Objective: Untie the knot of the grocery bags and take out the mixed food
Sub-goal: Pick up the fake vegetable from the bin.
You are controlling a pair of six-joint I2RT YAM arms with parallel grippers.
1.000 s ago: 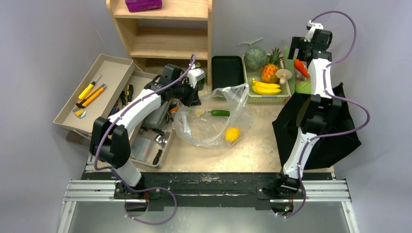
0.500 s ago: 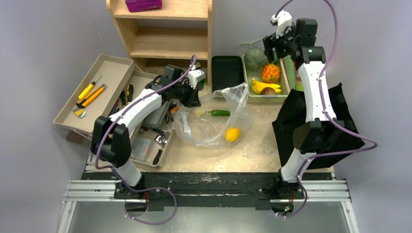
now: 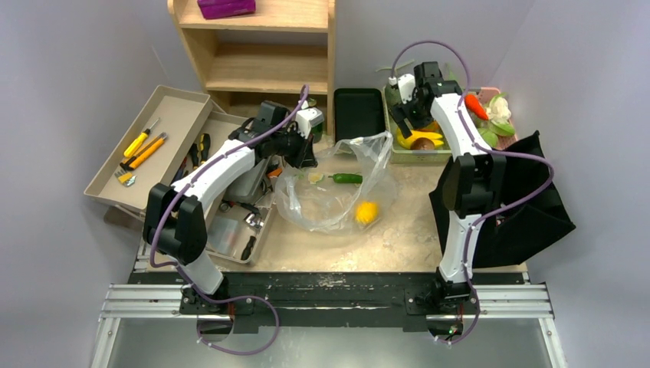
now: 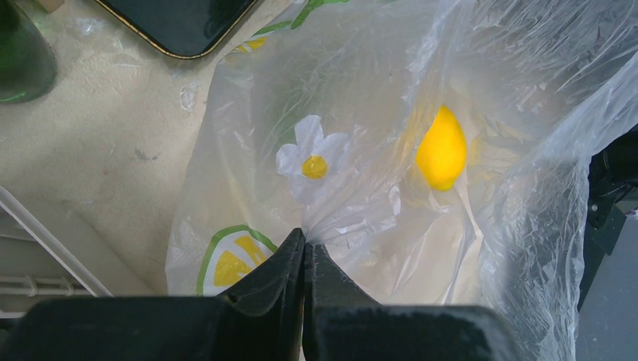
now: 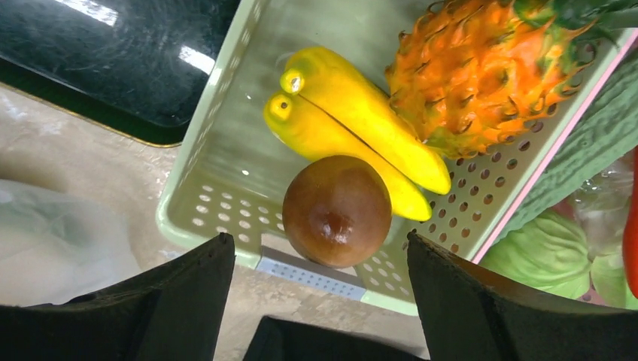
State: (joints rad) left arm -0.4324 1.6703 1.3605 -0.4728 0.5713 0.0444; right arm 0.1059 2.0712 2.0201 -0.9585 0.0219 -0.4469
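Observation:
The see-through plastic grocery bag [image 3: 337, 195] lies crumpled mid-table with a yellow citrus [image 3: 366, 212] and a long green vegetable [image 3: 346, 179] inside. My left gripper [image 3: 303, 156] is shut on a pinch of the bag's film at its left edge; the left wrist view shows the gripper [image 4: 303, 241], the bag [image 4: 338, 150] and the citrus [image 4: 442, 156]. The black cloth bag [image 3: 510, 211] slumps at the right edge. My right gripper [image 3: 406, 116] hangs open and empty over a green basket [image 5: 226, 226], above a brown round item [image 5: 336, 210], bananas [image 5: 353, 124] and a pineapple [image 5: 481, 68].
A flat black tray [image 3: 358, 113] lies left of the basket. A wooden shelf [image 3: 260, 54] stands behind. Beige trays with yellow-handled tools [image 3: 142, 146] sit at the left. A red vegetable [image 3: 475, 106] and leafy greens [image 3: 500, 126] lie behind the cloth bag. A green bottle [image 4: 19, 53] stands near my left gripper.
My right arm swung from the back right corner leftward and down over the green basket, its jaws narrowing slightly. The left arm kept still, holding the plastic bag.

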